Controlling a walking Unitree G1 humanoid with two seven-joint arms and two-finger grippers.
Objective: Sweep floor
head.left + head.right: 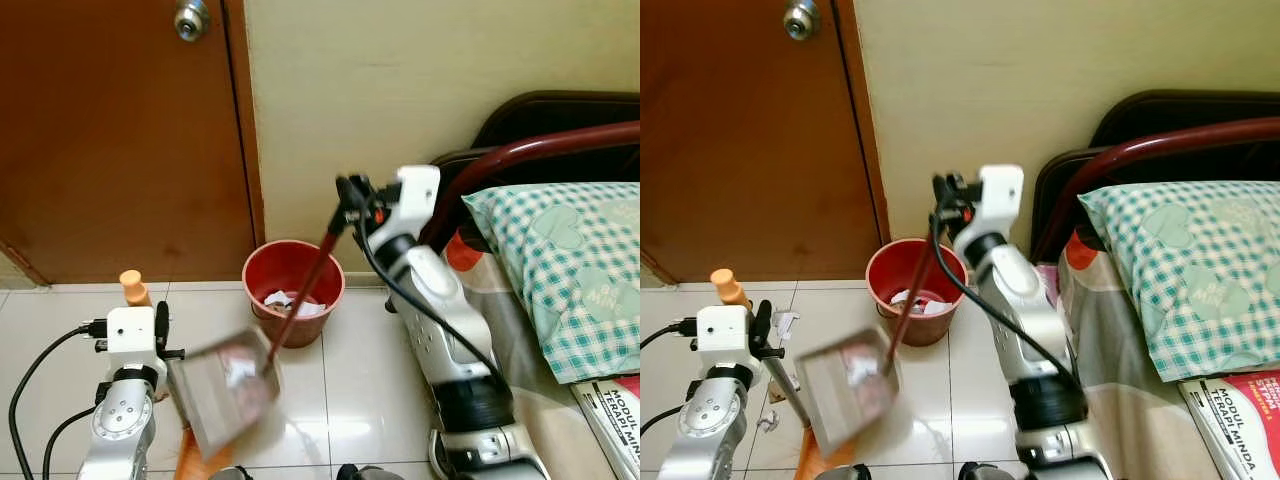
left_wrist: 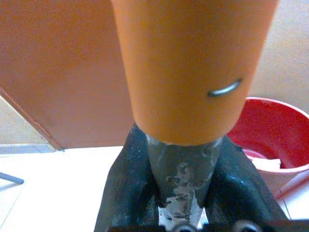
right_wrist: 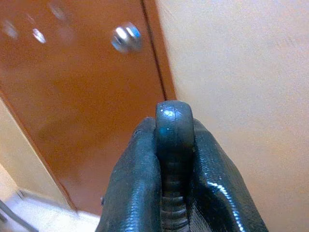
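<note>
Left eye view is showing the left gripper [image 1: 150, 325] low at the left, its fingers [image 2: 125, 193] pinching an orange-handled broom [image 1: 133, 287] that is standing upright over the pale tiled floor [image 1: 370, 380]. Just to its right a grey dustpan [image 1: 228, 385] is hanging tilted and blurred (probably mid-swing) beside a red bin [image 1: 293, 290] that is already holding crumpled paper. Further right, the right gripper [image 1: 347, 190] is squeezing the top of the dustpan's long dark red handle [image 1: 305, 290], raised against the cream wall [image 1: 420, 90]. Judging by this, the task is looking far along: the collected litter seems to be going into the bin, though a few scraps [image 1: 772, 385] are lying on the tiles near the broom and need gathering. A brown door [image 1: 120, 140] is filling the far left, and a bed with a checked pillow [image 1: 560, 270] is occupying the right.
</note>
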